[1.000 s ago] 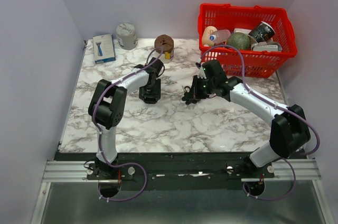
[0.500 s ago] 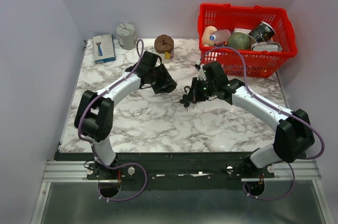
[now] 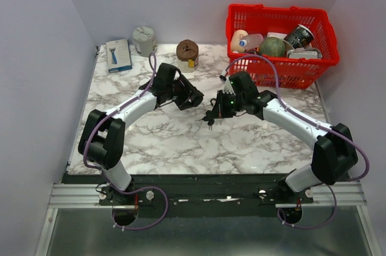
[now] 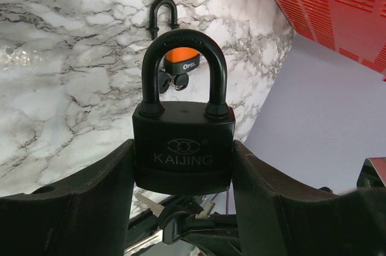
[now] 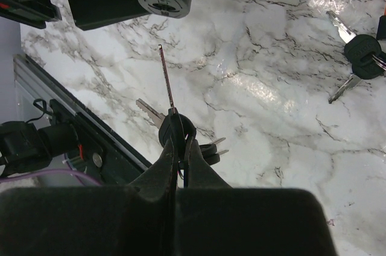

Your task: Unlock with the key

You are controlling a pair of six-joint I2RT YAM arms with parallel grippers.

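Jutting from right gripper [image 5: 179, 147], key [image 5: 175, 126] faces padlock [image 5: 158, 3]

Table [image 3: 181, 141]: white marble-patterned top with grey veins.

Lying or standing directly on it:
- Back left: blue-and-white box [image 3: 119, 55], flat.
- Just beside the box: grey can [image 3: 145, 41], upright.
- Back centre: brown-topped jar [image 3: 187, 54], upright.
- Back right corner: red basket [image 3: 289, 75], holding assorted items.
- Near the basket: bunch of keys [image 5: 362, 57] with black heads, next to an orange-and-black padlock [image 4: 178, 63].
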